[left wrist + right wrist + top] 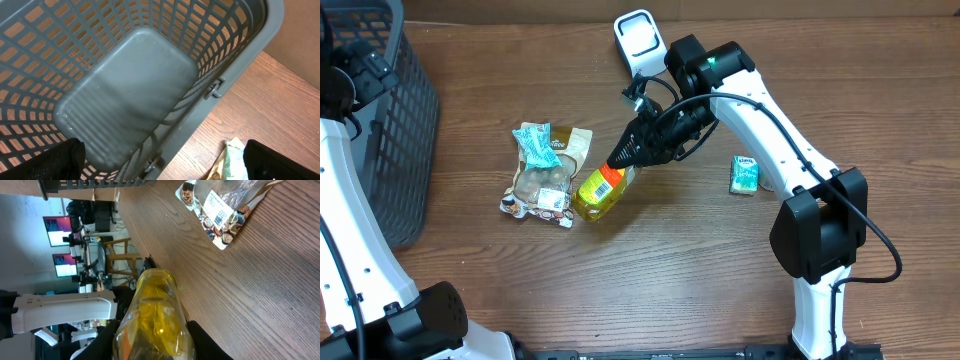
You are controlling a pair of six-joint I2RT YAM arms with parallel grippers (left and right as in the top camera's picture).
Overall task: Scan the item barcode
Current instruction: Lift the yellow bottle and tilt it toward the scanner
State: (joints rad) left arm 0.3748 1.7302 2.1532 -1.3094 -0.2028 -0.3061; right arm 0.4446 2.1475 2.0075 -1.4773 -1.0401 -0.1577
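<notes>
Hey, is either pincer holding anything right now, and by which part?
The right pincer grips the yellow bottle by its end nearest the arm; the left pincer is open, holding nothing.

A wooden worktop (650,290) is seen from above. A yellow bottle (596,198) is gripped at its neck end by the right fingers (634,148), its body slanting down and to the left with a label (610,179) turned upward. Whether its base is resting on the wood cannot be told. Just beside the base, a clear snack bag (540,188) is laid flat, with a teal packet (537,143) overlapping its far end. A small green packet (745,174) is placed well apart, on the other side of the white right arm (770,125). A white scanner (638,38) is set near the far edge, and a dark mesh basket (405,130) is set at the left.
</notes>
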